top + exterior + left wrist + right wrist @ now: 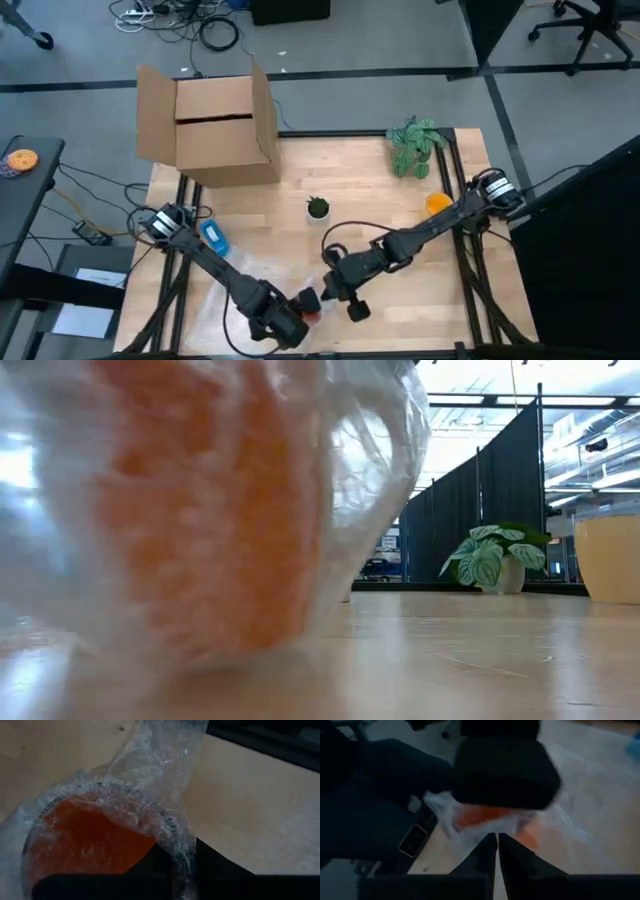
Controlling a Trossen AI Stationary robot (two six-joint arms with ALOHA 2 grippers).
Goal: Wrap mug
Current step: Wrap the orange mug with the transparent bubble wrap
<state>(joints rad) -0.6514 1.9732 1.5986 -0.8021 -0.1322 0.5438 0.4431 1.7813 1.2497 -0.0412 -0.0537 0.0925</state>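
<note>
Mug [90,840]: I see a round, orange-red body under crinkled clear wrap [155,760], sitting at the table's [400,215] near edge between both grippers.
Wrap: thin, glossy, creased film bunched over the rim.
Left gripper [285,325]: at the mug; I cannot tell its opening.
Right gripper [494,842]: fingers pressed together, tips at the wrap.
Box [215,125]: brown cardboard, flaps open, far left corner.

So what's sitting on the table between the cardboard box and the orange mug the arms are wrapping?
In the high view, a small dark green plant stands on bare wood between the cardboard box and the mug. A blue object and part of the clear wrap also lie there.
</note>
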